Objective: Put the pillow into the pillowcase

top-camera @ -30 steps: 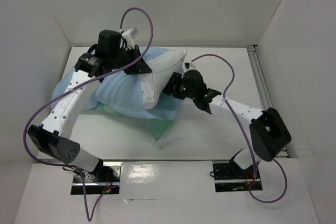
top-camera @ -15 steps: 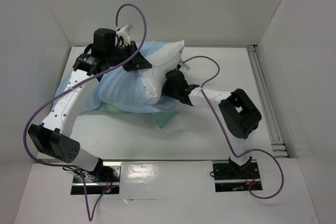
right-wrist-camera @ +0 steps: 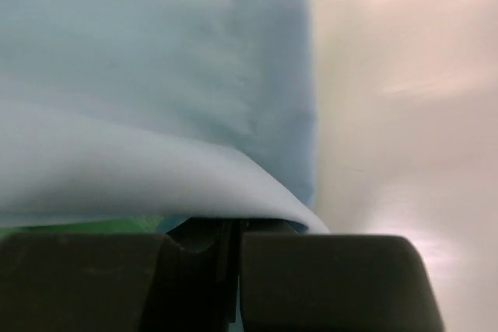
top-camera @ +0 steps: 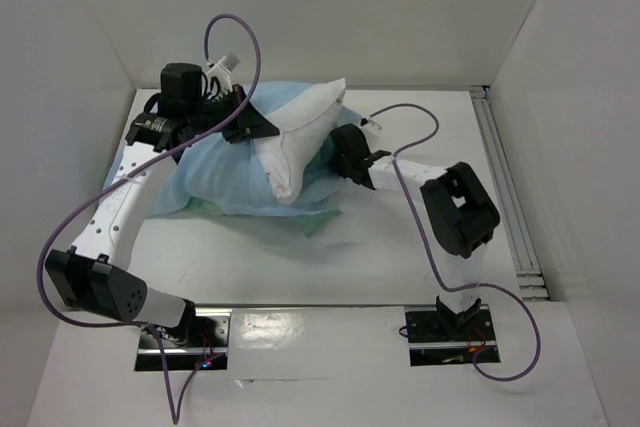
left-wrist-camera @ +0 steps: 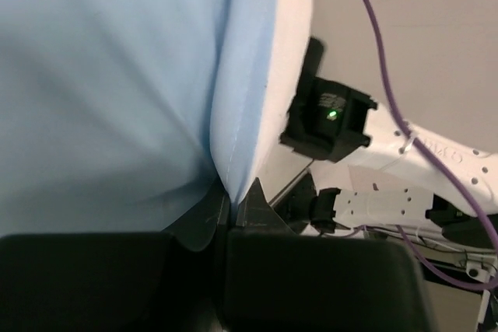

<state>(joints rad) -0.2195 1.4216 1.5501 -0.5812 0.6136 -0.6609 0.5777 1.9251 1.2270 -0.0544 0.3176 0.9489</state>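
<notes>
stuffing underway: left claw [left-wrist-camera: 229, 207] and right claw [right-wrist-camera: 236, 227] each pinch the pillowcase [top-camera: 210, 172] mouth; next, draw it over the half-covered pillow [top-camera: 300, 137].

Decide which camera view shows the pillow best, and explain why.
The top external view: the pillow shows its plump white end, sticking out of the blue pillowcase. The left wrist view catches only a narrow white strip beside blue cloth. The right wrist view shows blurred blue cloth, no clear pillow.
</notes>
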